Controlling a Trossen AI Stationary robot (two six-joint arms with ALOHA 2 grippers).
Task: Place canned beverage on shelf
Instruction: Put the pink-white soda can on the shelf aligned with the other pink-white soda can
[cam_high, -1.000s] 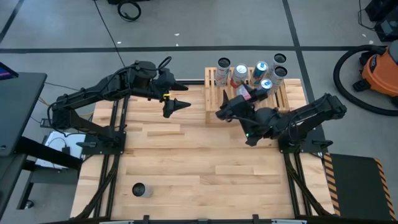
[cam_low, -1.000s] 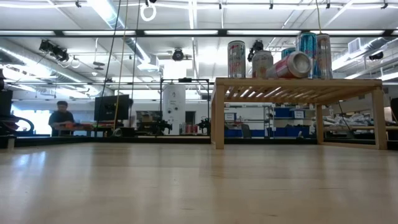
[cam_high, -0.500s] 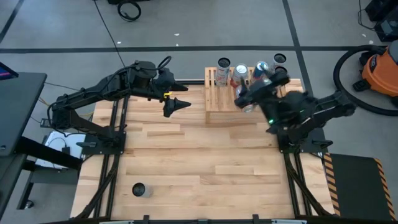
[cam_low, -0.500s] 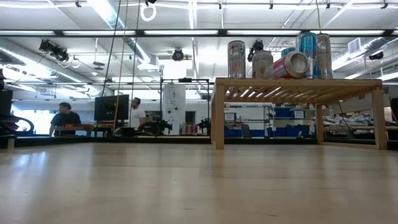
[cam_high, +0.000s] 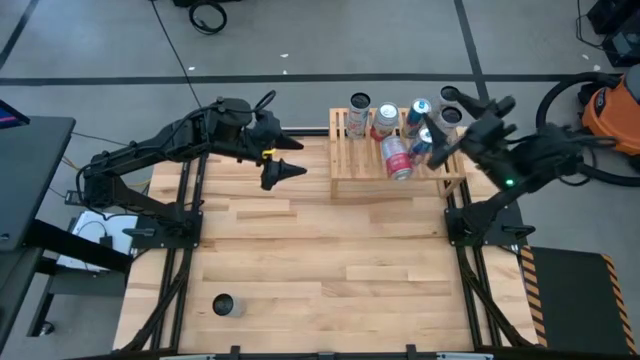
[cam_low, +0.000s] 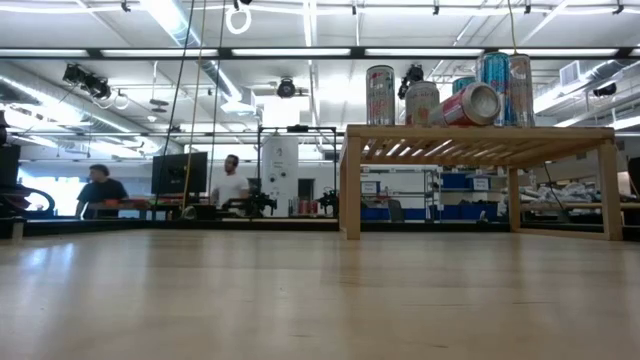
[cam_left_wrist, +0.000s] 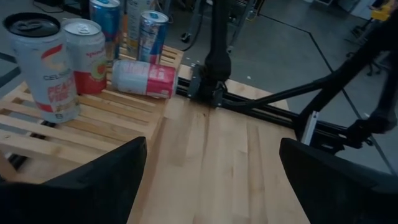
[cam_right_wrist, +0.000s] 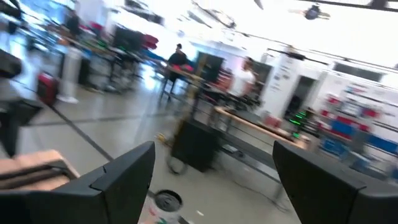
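a red-and-white can (cam_high: 396, 158) lies on its side on the low light-wood slatted shelf (cam_high: 350, 172); the right gripper (cam_high: 447, 142), spread wide and empty, hangs over the shelf's right end; the left gripper (cam_high: 285, 169), also wide, waits left of the shelf.

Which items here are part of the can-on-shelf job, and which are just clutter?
Job:
- light-wood slatted shelf
- upright cans on it, e.g. white-and-red can
- pink-and-white can lying on its side
- lone dark can near the table's front edge
- right claw, open, above the shelf's far right corner

Clutter:
- orange vacuum cleaner on the floor
- left claw, idle, open
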